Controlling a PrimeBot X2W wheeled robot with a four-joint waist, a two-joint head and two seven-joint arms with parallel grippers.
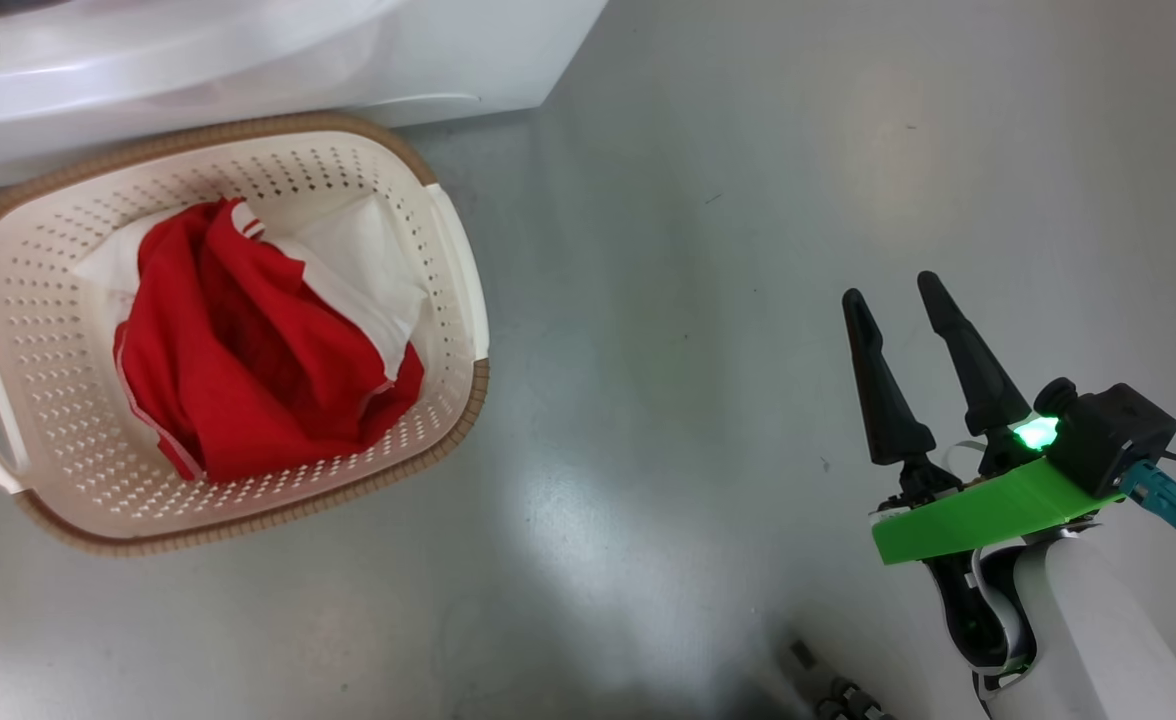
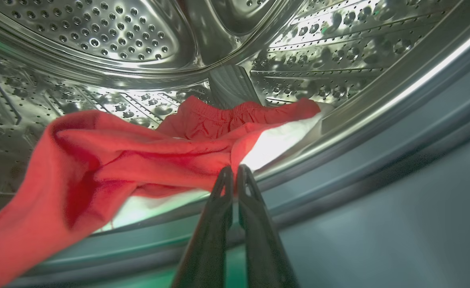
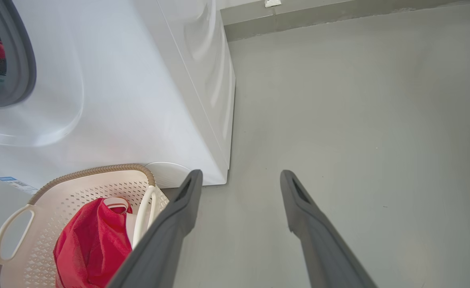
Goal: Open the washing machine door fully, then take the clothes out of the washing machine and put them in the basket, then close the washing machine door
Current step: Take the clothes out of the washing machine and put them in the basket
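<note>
Inside the washing machine's steel drum [image 2: 99, 28], red clothes [image 2: 119, 160] with a white panel lie on the drum floor and spill over its lip. My left gripper [image 2: 235, 168] is shut, its tips pinched on the edge of that red fabric. The basket [image 1: 453, 300] stands on the floor against the white washing machine [image 1: 248, 60] and holds another red and white garment [image 1: 248, 370]. My right gripper [image 1: 891, 290] hovers open and empty over bare floor, well right of the basket. Seen past the right gripper [image 3: 241, 176] are the basket [image 3: 79, 188] and machine [image 3: 139, 100]. The washing machine door is out of view.
Smooth grey floor [image 1: 698, 300] spreads between the basket and my right arm. A grey wall skirting [image 3: 339, 16] runs behind the machine's right side. The machine's grey rubber ring [image 3: 23, 60] shows at the far left, with red fabric behind it.
</note>
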